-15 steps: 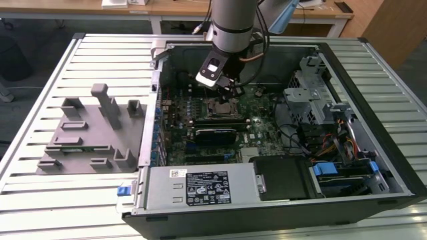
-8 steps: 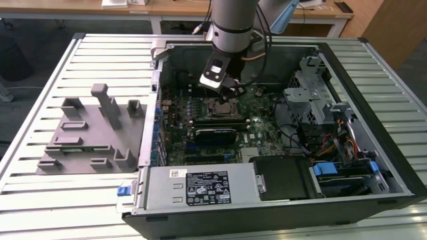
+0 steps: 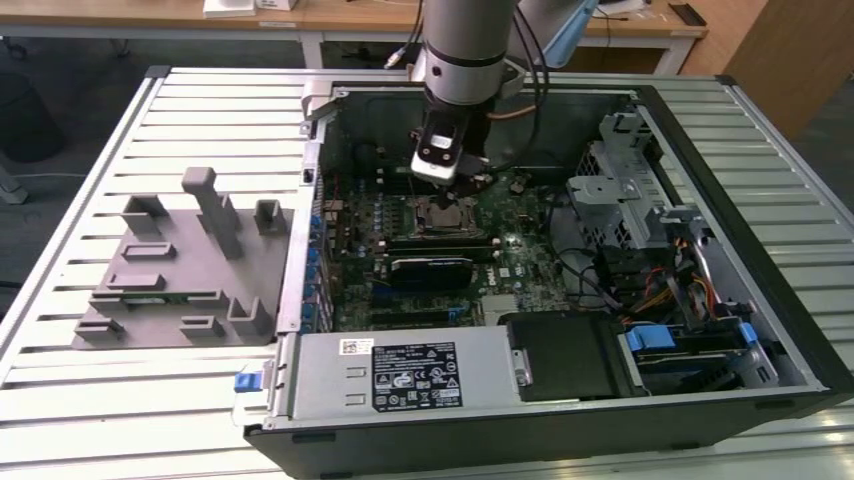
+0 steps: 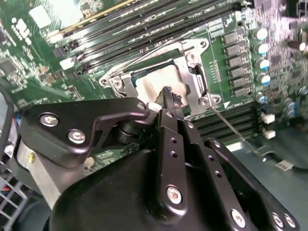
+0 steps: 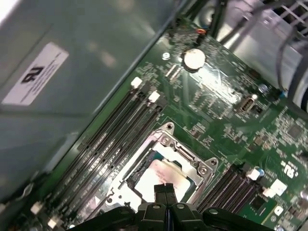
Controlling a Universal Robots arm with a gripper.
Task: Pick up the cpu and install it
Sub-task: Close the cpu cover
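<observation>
Fingers (image 5: 160,190) pressed together, empty, over cpu (image 5: 153,177); silvery sq top, in socket (image 5: 193,161).

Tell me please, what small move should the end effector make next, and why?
Probably lift straight up a little: the cpu already seems to lie flat inside the socket frame, and the end effector, shut just above it, holds nothing.

In the exterior view, the computer case (image 3: 767,345) lies on the table (image 3: 120,410), with the fixture tray (image 3: 167,285) at its 9 o'clock. Inside the case, the power supply (image 3: 400,375) sits at 6 o'clock and the drive cage (image 3: 614,190) at 3 o'clock. The cpu (image 5: 159,175) rests in the socket (image 5: 190,156), with the gripper (image 5: 165,188) just above it.
</observation>
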